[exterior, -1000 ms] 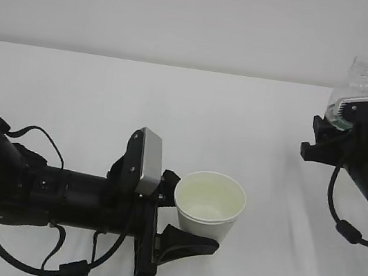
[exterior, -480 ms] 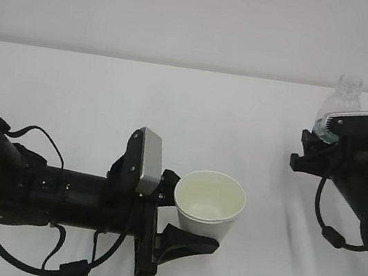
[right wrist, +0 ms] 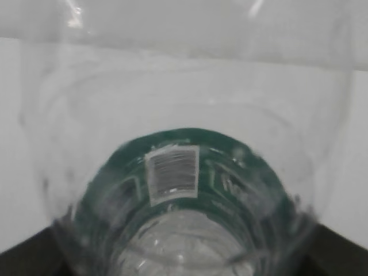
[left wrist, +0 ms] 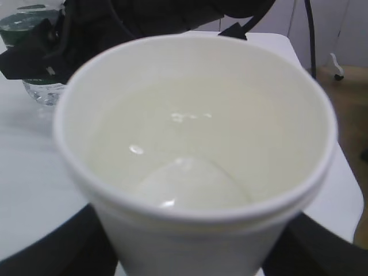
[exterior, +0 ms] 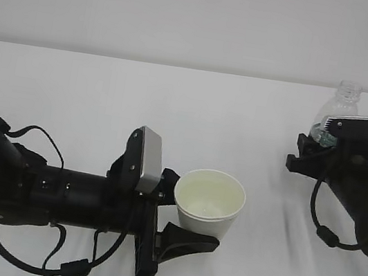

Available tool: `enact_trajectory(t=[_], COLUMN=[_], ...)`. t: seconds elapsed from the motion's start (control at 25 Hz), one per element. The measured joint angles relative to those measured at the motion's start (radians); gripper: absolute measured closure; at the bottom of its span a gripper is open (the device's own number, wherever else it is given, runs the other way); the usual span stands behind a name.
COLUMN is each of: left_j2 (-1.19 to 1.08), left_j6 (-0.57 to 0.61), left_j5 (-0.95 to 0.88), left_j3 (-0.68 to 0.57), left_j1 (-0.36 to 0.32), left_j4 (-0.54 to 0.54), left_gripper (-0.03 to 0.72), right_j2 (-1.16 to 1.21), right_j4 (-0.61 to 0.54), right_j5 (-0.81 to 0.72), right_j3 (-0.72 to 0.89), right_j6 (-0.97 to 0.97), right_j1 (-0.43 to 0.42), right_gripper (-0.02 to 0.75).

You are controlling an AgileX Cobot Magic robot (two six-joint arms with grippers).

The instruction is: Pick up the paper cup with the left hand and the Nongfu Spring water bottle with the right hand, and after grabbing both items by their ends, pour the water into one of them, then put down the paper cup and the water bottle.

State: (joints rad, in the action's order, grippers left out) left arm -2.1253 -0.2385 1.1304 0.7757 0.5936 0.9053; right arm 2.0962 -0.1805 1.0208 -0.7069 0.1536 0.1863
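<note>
Jaws grip paper cup (exterior: 208, 203) and water bottle (exterior: 333, 114)

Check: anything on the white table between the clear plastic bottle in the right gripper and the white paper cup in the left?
Nothing visible. The clear plastic bottle with the green label is upright in the right gripper, the white paper cup upright in the left gripper. Only bare white table lies between them.

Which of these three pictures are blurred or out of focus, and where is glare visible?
Exterior view: sharp, even light, soft shadows under the paper cup. Left wrist view: near rim soft, small glints on the water inside. Right wrist view: the Nongfu Spring water bottle fills the frame, blurred, with faint reflections on its clear wall.
</note>
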Motion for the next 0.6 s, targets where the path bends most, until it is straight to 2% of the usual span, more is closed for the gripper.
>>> enact_trajectory(t=[0.6], left_j2=[0.0], left_j6=[0.0], left_j5=[0.0], left_j3=[0.0], left_j1=[0.0], left_j4=[-0.002], left_gripper=[0.211], right_j2=[0.044], right_j4=[0.002], right_j5=[0.008], right_j3=[-0.002], right_j6=[-0.003], right_j1=[0.0], right_gripper=[0.247])
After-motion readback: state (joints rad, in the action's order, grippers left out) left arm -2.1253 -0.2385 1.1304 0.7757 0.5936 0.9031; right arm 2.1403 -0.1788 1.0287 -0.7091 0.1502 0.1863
